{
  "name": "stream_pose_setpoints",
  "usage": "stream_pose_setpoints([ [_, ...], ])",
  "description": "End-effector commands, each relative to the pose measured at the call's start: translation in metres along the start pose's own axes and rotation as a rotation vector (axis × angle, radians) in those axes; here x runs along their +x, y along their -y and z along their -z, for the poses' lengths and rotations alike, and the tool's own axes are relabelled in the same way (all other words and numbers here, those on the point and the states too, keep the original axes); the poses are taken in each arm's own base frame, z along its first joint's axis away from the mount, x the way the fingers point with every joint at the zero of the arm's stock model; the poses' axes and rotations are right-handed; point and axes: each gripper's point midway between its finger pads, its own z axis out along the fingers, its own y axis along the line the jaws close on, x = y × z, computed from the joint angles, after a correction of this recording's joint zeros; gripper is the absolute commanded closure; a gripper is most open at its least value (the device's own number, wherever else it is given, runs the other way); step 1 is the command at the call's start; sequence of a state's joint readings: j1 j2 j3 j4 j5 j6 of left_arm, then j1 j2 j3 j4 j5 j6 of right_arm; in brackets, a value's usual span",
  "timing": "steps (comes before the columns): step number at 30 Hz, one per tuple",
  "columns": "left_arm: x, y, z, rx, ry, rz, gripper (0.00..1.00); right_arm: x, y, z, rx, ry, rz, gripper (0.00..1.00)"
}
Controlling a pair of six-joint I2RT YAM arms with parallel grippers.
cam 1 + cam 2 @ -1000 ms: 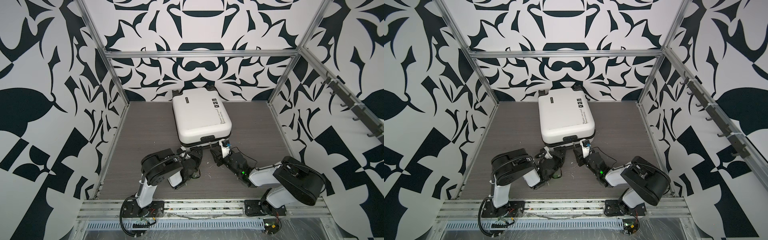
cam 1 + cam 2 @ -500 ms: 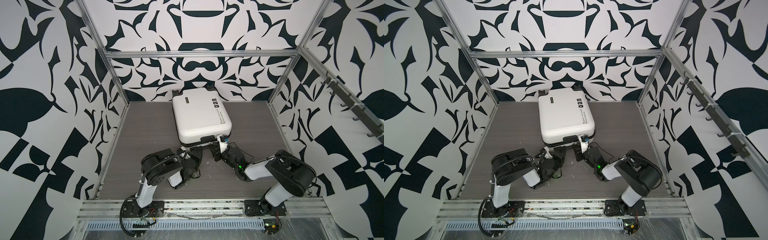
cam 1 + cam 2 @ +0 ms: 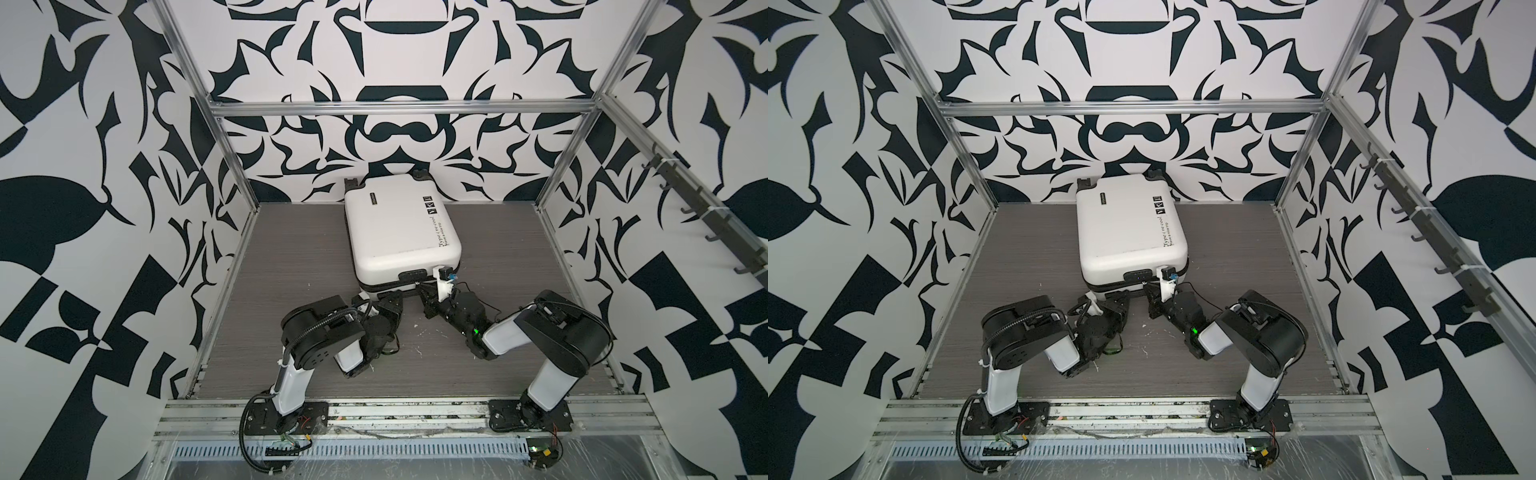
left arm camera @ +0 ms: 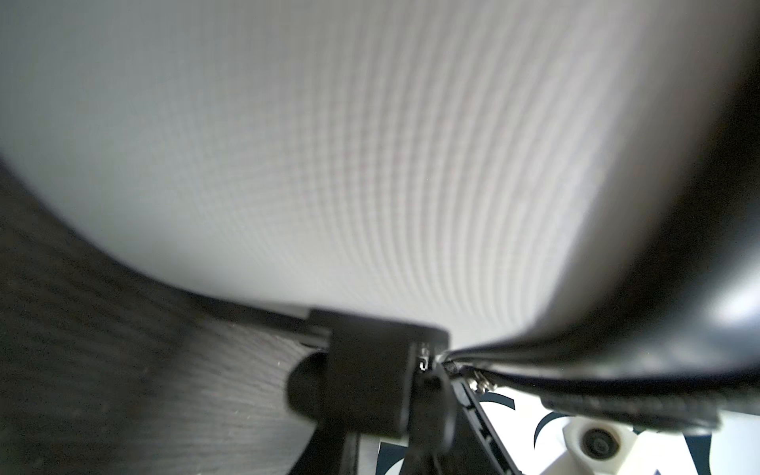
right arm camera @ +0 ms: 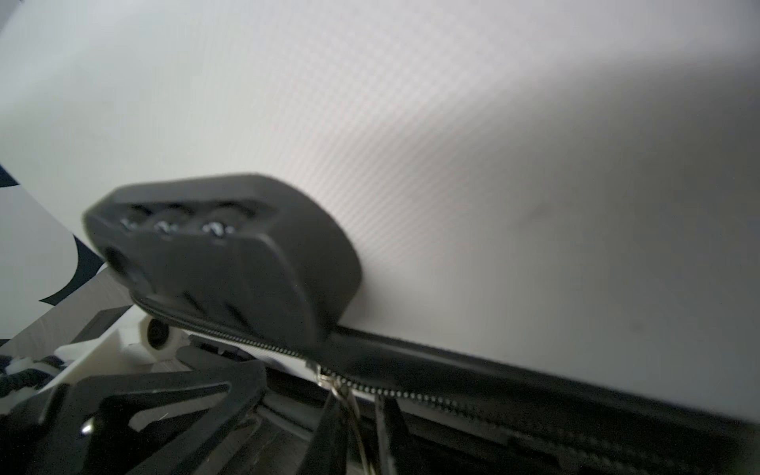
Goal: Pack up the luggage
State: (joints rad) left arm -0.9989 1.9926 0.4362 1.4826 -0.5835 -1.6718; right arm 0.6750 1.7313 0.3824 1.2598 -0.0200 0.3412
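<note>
Since a second ago, my right claw (image 3: 420,287) has slid forward to the front seam of the luggage (image 3: 399,232). The case lies shut and flat toward the rear of the bench (image 3: 291,257), near the back wall (image 3: 395,137). The right wrist view shows the zipper pull (image 5: 334,380), its ring between my fingers (image 5: 329,427), just beside the combination lock (image 5: 222,255). The fingers stand close, but whether they pinch I cannot tell. My left claw (image 3: 390,300) has stayed at the front edge, left of the lock, its state unclear. Bare bench lies open on both sides of the case.
</note>
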Motion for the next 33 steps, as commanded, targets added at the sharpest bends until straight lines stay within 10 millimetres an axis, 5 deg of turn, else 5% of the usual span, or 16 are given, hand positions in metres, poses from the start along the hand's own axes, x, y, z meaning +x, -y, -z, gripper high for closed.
stream_pose_setpoints([
  [1, -0.005, -0.025, 0.002, -0.079, 0.012, -0.053, 1.00, -0.023, -0.010, -0.008, -0.044, 0.076, -0.024, 0.89],
  [8, -0.005, -0.026, 0.002, -0.082, 0.012, -0.053, 1.00, -0.021, -0.009, -0.006, -0.046, 0.092, -0.050, 1.00],
  [33, -0.016, -0.025, 0.013, -0.089, 0.038, -0.073, 1.00, -0.037, 0.063, 0.047, 0.363, 0.142, -0.020, 1.00],
])
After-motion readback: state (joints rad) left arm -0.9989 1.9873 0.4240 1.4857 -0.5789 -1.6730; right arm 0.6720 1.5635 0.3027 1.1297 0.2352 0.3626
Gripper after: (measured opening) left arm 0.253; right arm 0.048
